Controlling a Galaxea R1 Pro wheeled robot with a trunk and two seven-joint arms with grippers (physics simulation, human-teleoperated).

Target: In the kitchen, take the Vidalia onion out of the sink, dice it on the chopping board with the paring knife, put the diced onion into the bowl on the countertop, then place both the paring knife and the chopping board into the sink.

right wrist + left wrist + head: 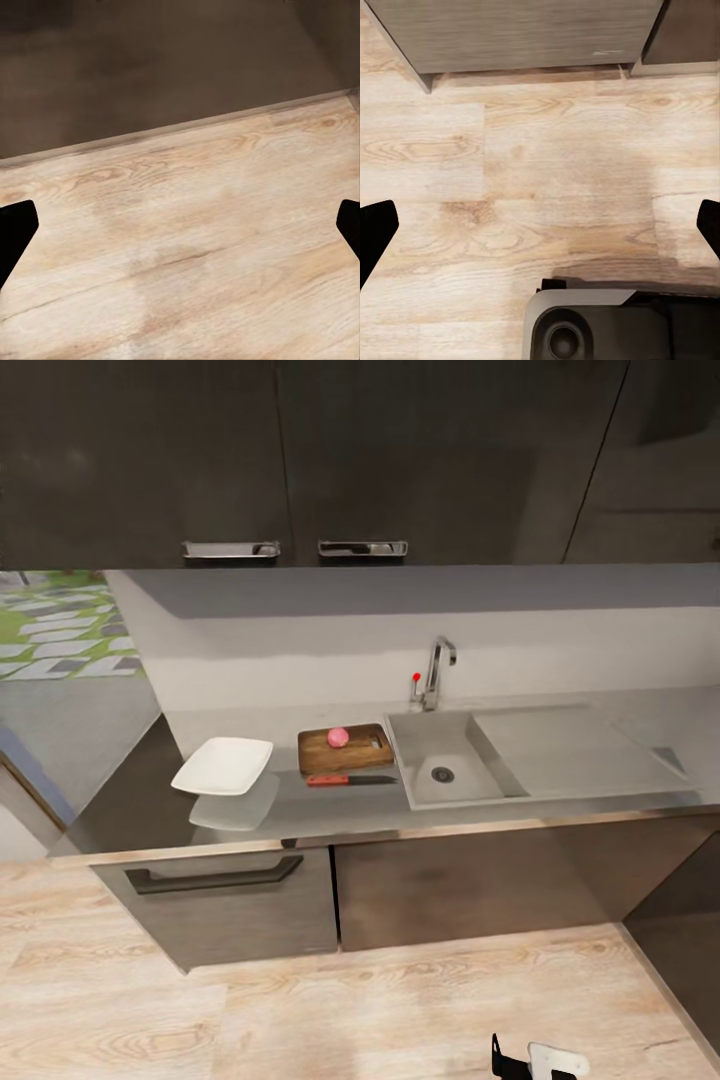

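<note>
The round pink onion point(338, 736) on the chopping board point(345, 752) looks smooth and may roll; hold its sides; both end effectors point(540, 225) point(180, 225) are wide, holding nothing.

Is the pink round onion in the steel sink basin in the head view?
No, the pink round onion sits on the brown wooden chopping board, left of the steel sink basin.

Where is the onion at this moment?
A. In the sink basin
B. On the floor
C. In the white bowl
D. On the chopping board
D: in the head view the pinkish onion lies on the brown chopping board, between the white bowl and the sink, with the paring knife on the countertop just in front of the board.
</note>
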